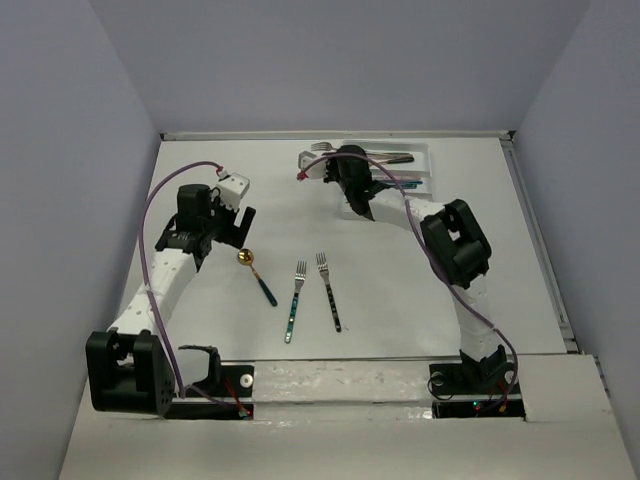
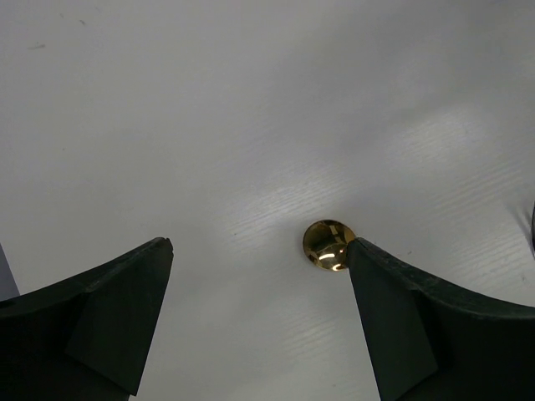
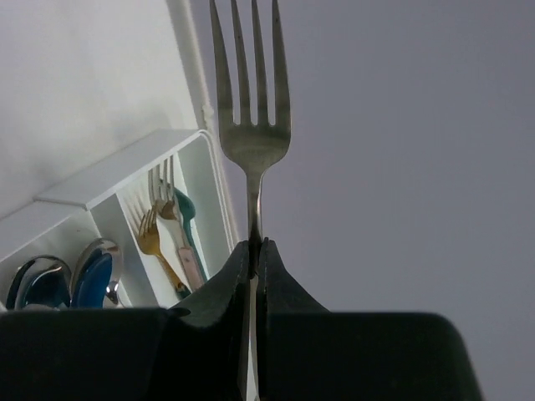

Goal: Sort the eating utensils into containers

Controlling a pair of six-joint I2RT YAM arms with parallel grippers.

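Note:
A white cutlery tray [image 1: 430, 160] stands at the back of the table. Over its left end my right gripper [image 1: 330, 158] is shut on the neck of a silver fork [image 3: 251, 125], tines pointing away from the jaws [image 3: 257, 246]. In the tray [image 3: 125, 180] lie a gold fork [image 3: 150, 236], a pink-handled fork [image 3: 170, 205] and shiny spoons [image 3: 42, 282]. My left gripper [image 1: 240, 215] stands open and empty above the table. Just off its right fingertip [image 2: 368, 259] lies the gold bowl of a blue-handled spoon [image 2: 328, 245], also seen from above [image 1: 247, 259].
Two forks lie side by side mid-table, one with a teal handle [image 1: 295, 300] and one with a black handle [image 1: 331, 295]. A raised table edge runs along the right side [image 1: 540, 240]. Grey walls enclose the table.

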